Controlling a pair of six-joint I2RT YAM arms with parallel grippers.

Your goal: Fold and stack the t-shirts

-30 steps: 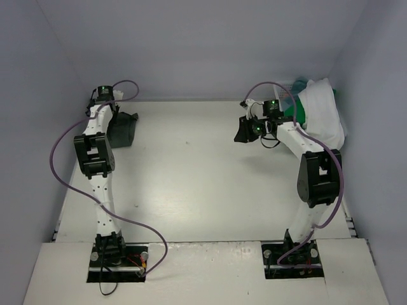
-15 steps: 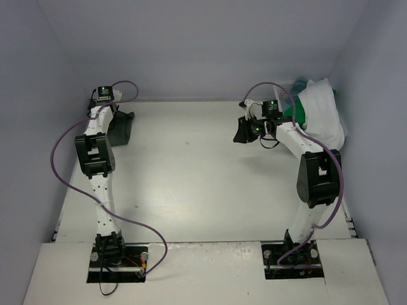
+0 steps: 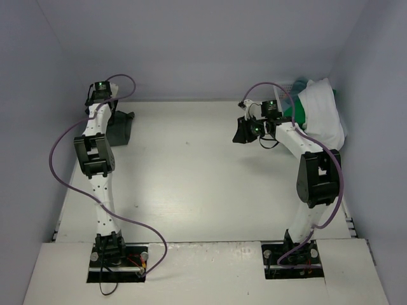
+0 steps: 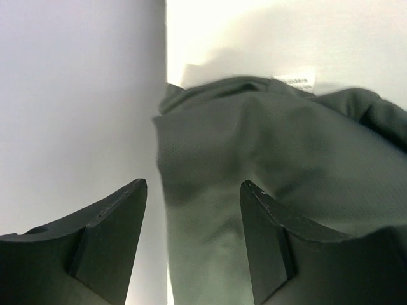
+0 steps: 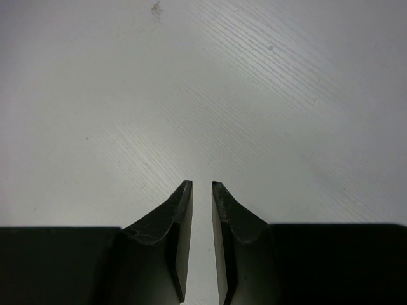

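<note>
Desk [image 3: 191, 178]: white t-shirt [image 3: 321, 111] heaped in far right corner, dark grey-green t-shirt [image 4: 267, 178] bunched far left against wall. Left end effector [image 4: 193, 185] spread over it, gripping nothing; best lift straight, avoid snagging cloth. Right end effector [image 5: 201, 184] nearly pressed together, empty.

We are looking at a white table boxed in by pale walls
We are seeing the table [image 3: 203, 178] lying flat and white, its faint wood grain running slantwise across the right wrist view, with a small dark speck [image 5: 155, 7] sitting near the top of that view. The back wall [image 3: 203, 44], left wall [image 3: 25, 127] and right wall [image 3: 378, 140] are rising around it in pale lavender grey, and a paler board [image 3: 210, 273] is lying along the near edge
</note>
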